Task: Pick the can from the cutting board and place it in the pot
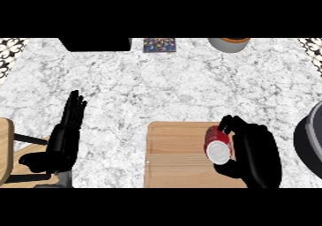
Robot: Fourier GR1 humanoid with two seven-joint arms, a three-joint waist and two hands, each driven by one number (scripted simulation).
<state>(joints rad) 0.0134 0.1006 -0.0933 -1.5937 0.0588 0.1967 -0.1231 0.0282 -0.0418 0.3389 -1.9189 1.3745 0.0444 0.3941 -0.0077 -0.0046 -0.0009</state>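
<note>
Centrally at lower right, the right hand (257,152) has its fingers (230,124) curled round the red can (217,145), which lies over the cutting board (173,154); its pale end faces the lower edge, long axis running roughly up-down in the frame. The dark pot (313,141) sits at the right edge. At lower left, the left hand (64,137) rests, fingers straight, above the marble counter (176,84).
</note>
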